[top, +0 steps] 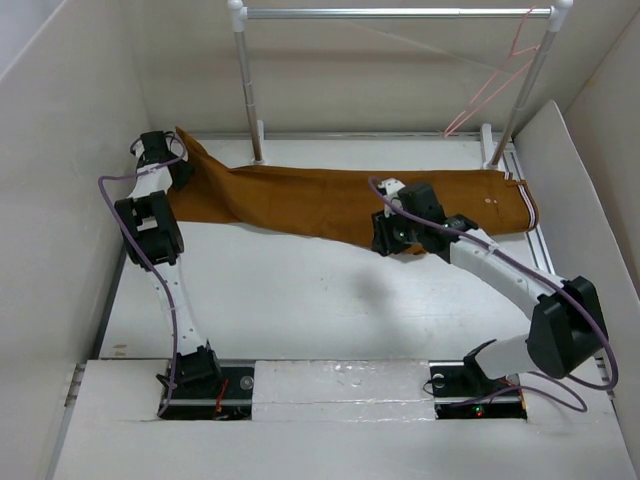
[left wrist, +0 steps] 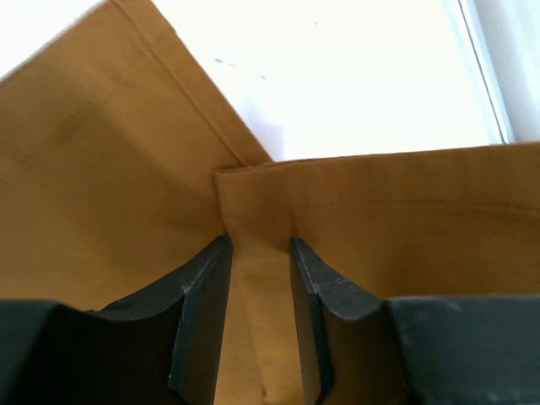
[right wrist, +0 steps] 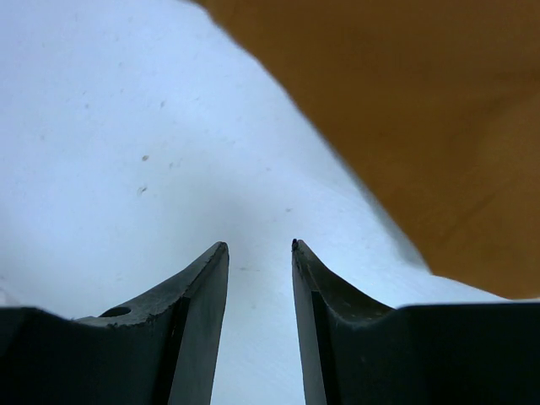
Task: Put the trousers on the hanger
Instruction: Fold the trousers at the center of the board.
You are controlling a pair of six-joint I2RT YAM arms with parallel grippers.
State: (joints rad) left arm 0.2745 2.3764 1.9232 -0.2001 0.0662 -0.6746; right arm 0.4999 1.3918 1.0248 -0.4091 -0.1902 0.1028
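- Left end effector (top: 160, 150) is sitting at the far-left end of the trousers (top: 300, 200), over the leg hems. This looks like the choice of a free end that can be lifted and fed through the hanger.
- In the left wrist view its fingers (left wrist: 202, 287) are straddling a raised fold of cloth right at the hem corner. Cloth is showing in the gap, but I cannot tell whether it is clamped or only bracketed.
- The trousers are lying flat across the back of the worktop (top: 300, 320), legs to the left and striped waistband (top: 525, 205) to the right. They are spread lengthwise, probably so that each arm is reaching one part.
- Right end effector (top: 388, 238) is hovering at the near edge of the cloth, about mid-length.
- In the right wrist view its jaws are standing apart over bare worktop (right wrist: 126, 126), grasping nothing. The trousers (right wrist: 405, 110) are lying just beyond, to the upper right.
- The hanger (top: 495, 85) is hanging by its hook from the rail (top: 390, 13), above the waistband end and apart from the cloth.
- Judgement: the trousers are not yet going onto the hanger, and securing the hem comes first.
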